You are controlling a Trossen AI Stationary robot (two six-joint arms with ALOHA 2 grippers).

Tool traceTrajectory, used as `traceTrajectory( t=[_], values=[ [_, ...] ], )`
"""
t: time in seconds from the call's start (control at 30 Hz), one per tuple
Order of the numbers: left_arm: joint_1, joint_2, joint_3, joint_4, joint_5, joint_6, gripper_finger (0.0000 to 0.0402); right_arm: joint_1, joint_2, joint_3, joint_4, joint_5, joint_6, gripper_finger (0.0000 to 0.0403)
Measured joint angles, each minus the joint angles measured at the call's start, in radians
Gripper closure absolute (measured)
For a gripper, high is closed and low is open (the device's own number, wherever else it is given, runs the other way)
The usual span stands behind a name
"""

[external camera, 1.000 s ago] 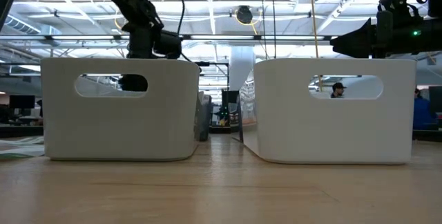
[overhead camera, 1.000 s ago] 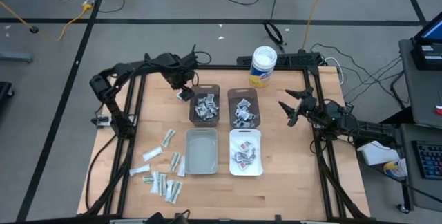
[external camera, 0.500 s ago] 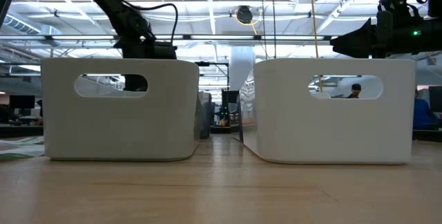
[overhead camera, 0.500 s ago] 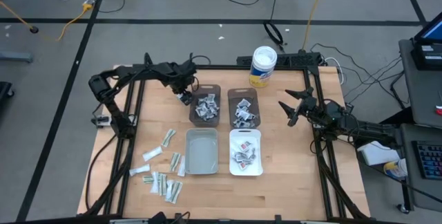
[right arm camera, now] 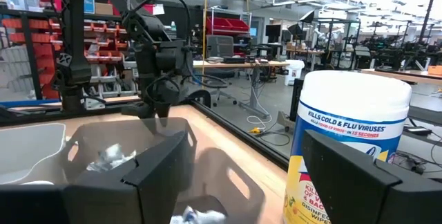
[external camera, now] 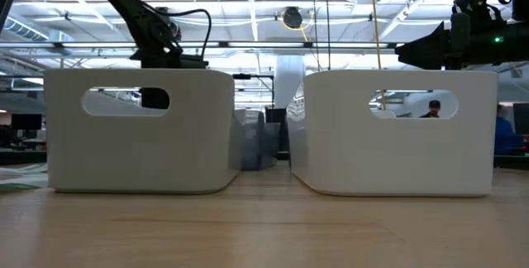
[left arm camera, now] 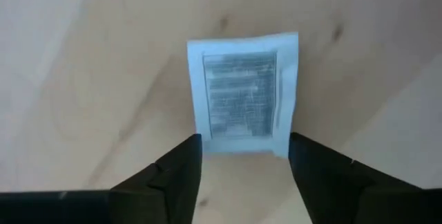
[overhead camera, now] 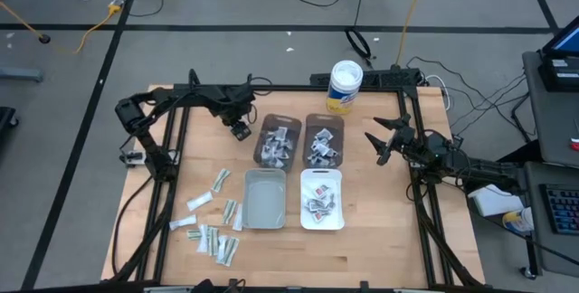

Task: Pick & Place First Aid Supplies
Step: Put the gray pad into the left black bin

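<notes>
Both arms are dark, near black, built of slim jointed segments on a black tube frame. The left arm (overhead camera: 172, 103) carries thin black cables looping beside its wrist, and its gripper (left arm camera: 243, 156) ends in two broad matte black fingers with angled, bevelled tips. The right arm (overhead camera: 461, 162) has a bulkier wrist; its gripper (right arm camera: 245, 175) shows two wide, flat-faced black fingers.

The wooden surface (overhead camera: 371, 225) carries a grey bin (overhead camera: 263, 198) near its middle; just off that bin's right side sits a white bin (overhead camera: 322, 200); behind it stand two brown bins (overhead camera: 276, 139); to its left lie loose packets (overhead camera: 213, 234); far behind, beyond the brown bins, a white tub (overhead camera: 345, 87).
</notes>
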Motion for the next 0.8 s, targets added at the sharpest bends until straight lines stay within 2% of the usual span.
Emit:
traceTrajectory(
  t=[0.5,0.67,0.8],
  values=[
    [0.000,-0.002,0.001,0.032,0.027,0.057,0.0280,0.000,0.000,0.000,0.000,0.000,0.000,0.0124],
    [0.000,0.000,0.002,0.038,0.085,0.090,0.0298,0.000,0.000,0.000,0.000,0.000,0.000,0.0124],
    [0.001,0.001,0.002,0.034,0.106,0.096,0.0336,0.000,0.000,0.000,0.000,0.000,0.000,0.0124]
  ],
)
